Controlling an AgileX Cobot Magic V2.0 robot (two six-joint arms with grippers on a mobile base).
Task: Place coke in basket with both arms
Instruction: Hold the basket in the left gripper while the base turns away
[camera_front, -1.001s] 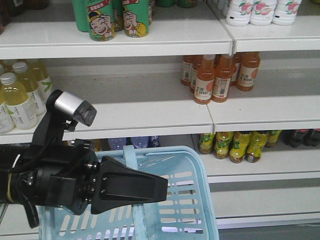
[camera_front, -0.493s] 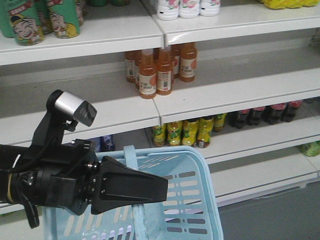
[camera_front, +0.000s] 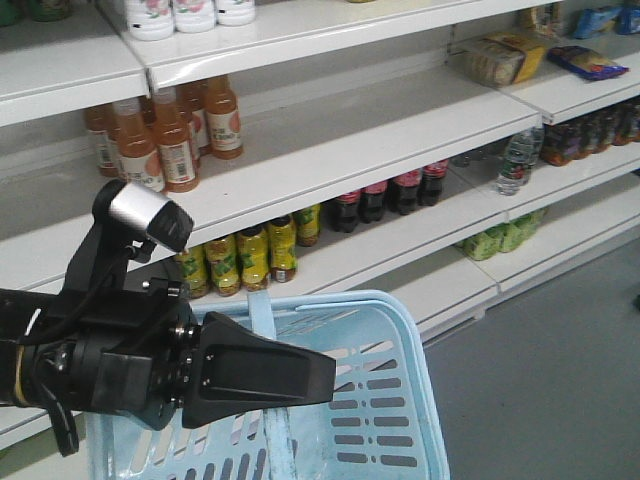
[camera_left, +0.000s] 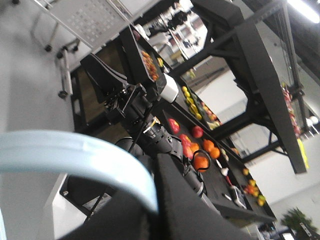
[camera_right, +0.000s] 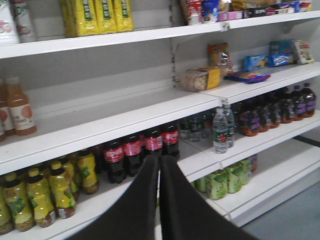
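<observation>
Several coke bottles (camera_front: 390, 192) with red labels stand on a middle shelf, also in the right wrist view (camera_right: 134, 152). The light blue slotted basket (camera_front: 385, 400) hangs at the bottom of the front view. My left gripper (camera_front: 325, 378) is shut on its handle (camera_front: 262, 310). In the left wrist view the handle (camera_left: 75, 157) arcs between the black fingers of the left gripper (camera_left: 157, 200). My right gripper (camera_right: 159, 161) is shut with nothing in it and points at the coke bottles from some distance. The inside of the basket is partly hidden by the arm.
Orange juice bottles (camera_front: 165, 140) stand on the upper shelf, yellow-labelled bottles (camera_front: 240, 255) left of the coke, water bottles (camera_front: 512, 160) to the right and green bottles (camera_front: 500, 238) below. Snack packets (camera_front: 500, 55) lie top right. Grey floor (camera_front: 560, 360) is at the right.
The shelves have slid left in the front view; the water and snack packets have come into sight. The left arm and basket keep the same place in the frame.
</observation>
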